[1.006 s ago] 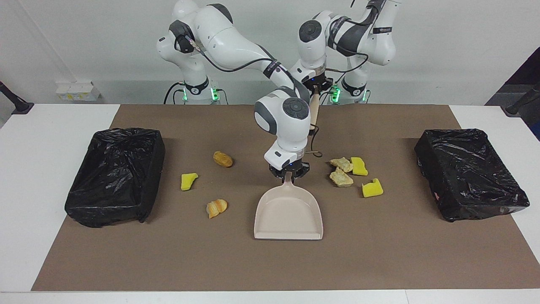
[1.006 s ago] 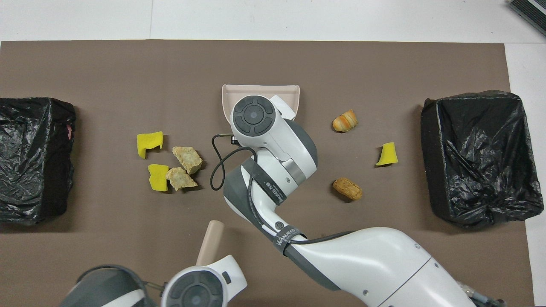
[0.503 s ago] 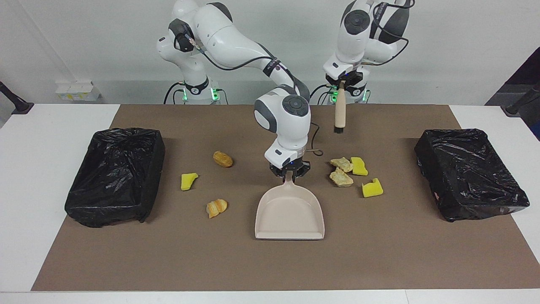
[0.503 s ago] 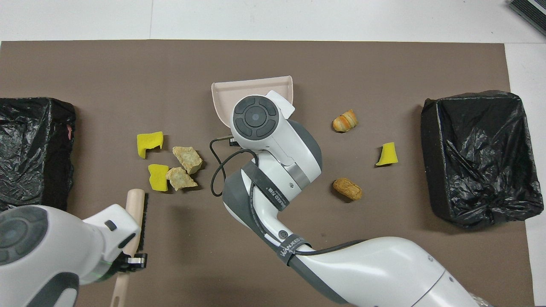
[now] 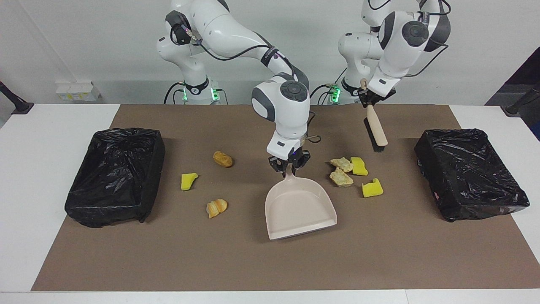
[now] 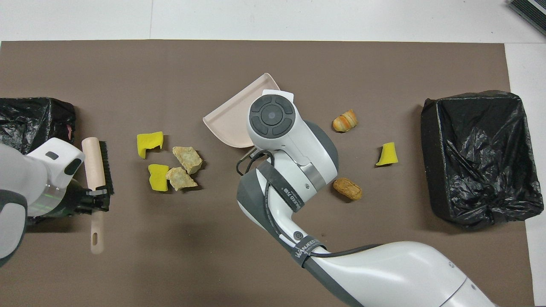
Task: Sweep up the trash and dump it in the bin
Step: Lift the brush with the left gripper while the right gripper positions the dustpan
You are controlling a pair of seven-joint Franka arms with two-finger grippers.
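Two black-bagged bins sit at the table's ends, one at the right arm's end [image 5: 114,175] and one at the left arm's end [image 5: 470,173]; nothing shows inside either. The beige dustpan [image 5: 300,207] is held empty in the air between the scrap groups, the right gripper [image 5: 289,165] clamped on its handle. The left gripper [image 5: 368,99] is closed on a hand brush [image 5: 375,131] held in the air over the mat beside the left-end bin. The trash is all on the mat: a cluster of four scraps [image 5: 352,173] near the brush and three scattered scraps [image 5: 211,181] toward the right arm's end. Overhead, the right arm hides the dustpan's handle; only the facing view shows the grip.
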